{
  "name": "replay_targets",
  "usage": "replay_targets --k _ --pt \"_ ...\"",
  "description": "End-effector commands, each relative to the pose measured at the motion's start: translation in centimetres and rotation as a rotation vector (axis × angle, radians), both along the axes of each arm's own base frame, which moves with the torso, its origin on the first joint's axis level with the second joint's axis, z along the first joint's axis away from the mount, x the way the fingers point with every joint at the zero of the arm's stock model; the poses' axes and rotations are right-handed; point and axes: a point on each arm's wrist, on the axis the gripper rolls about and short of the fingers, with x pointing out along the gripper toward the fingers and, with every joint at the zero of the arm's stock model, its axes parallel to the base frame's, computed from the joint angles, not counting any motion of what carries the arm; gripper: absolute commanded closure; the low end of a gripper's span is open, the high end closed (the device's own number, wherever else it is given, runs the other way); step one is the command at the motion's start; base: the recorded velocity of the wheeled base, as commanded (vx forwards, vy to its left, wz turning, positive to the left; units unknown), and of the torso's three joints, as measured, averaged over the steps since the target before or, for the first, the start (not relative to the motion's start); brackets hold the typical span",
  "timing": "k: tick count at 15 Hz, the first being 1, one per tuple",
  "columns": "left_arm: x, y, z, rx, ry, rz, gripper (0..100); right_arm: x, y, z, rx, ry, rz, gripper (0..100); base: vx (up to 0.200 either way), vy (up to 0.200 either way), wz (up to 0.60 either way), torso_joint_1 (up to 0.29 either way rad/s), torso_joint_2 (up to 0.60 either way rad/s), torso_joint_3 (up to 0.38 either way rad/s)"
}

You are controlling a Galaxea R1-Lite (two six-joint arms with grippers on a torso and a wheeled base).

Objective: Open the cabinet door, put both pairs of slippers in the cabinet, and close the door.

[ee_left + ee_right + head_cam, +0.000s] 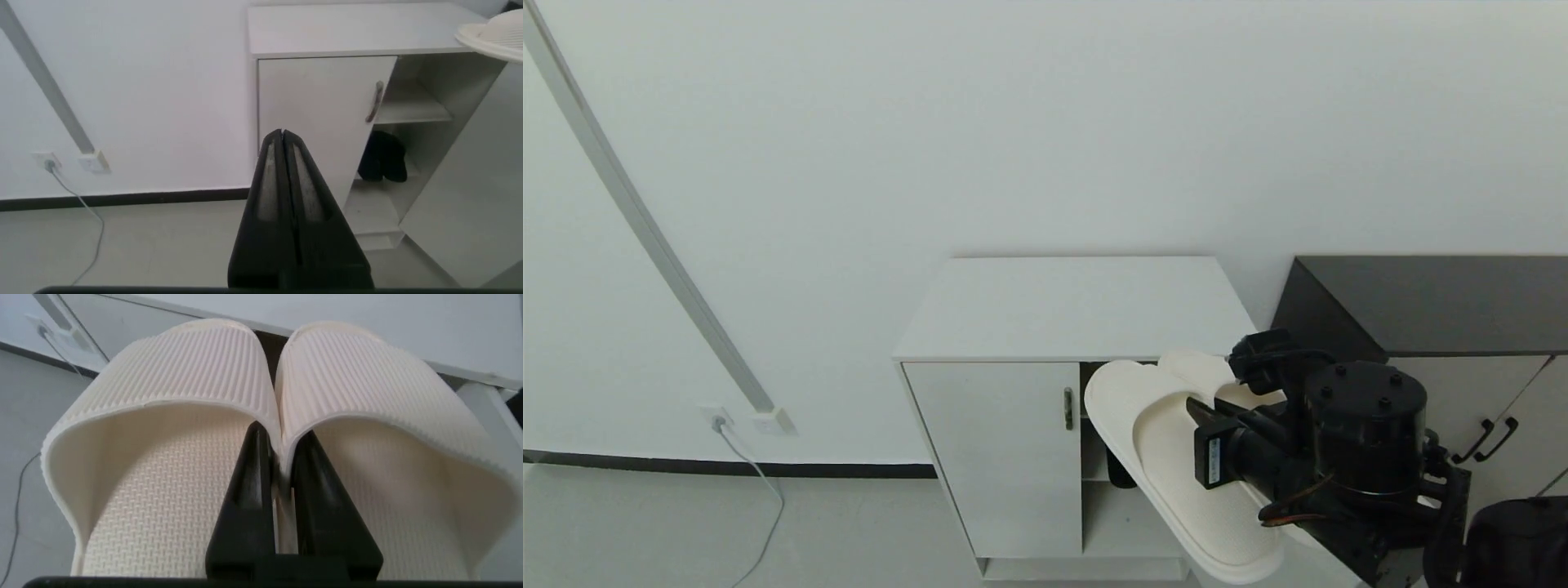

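Observation:
The white cabinet [1070,306] stands against the wall with its left door [996,449] closed and its right door [466,188] swung open. A dark pair of slippers [382,157] stands on the lower shelf inside. My right gripper [1205,408] is shut on the pair of white slippers [1168,457], pinching their two inner walls together [278,453]. It holds them in the air in front of the open compartment, toes toward the cabinet's top edge. My left gripper [283,135] is shut and holds nothing, farther back, facing the cabinet front.
A dark-topped cabinet [1421,302] with black handles [1490,437] adjoins on the right. A wall socket with a grey cable [719,420] and a slanted conduit [645,220] are on the left. Bare grey floor [727,523] lies left of the cabinet.

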Motion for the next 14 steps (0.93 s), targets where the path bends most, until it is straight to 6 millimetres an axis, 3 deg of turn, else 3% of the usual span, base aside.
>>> replay_targets --k 1,6,14 --pt "0.0 0.0 0.0 0.000 0.001 0.000 100 -0.2 -0.1 0.2 0.013 -0.017 0.001 100 0.000 0.000 0.00 0.000 0.00 0.000" --pt "0.0 0.0 0.0 -0.002 0.001 0.000 100 0.1 0.2 -1.6 -0.022 0.017 0.008 100 0.000 0.000 0.00 0.000 0.00 0.000" --pt "0.0 0.0 0.0 -0.002 0.001 0.000 100 -1.4 -0.1 -2.1 -0.013 0.005 0.048 100 0.000 0.000 0.00 0.000 0.00 0.000"
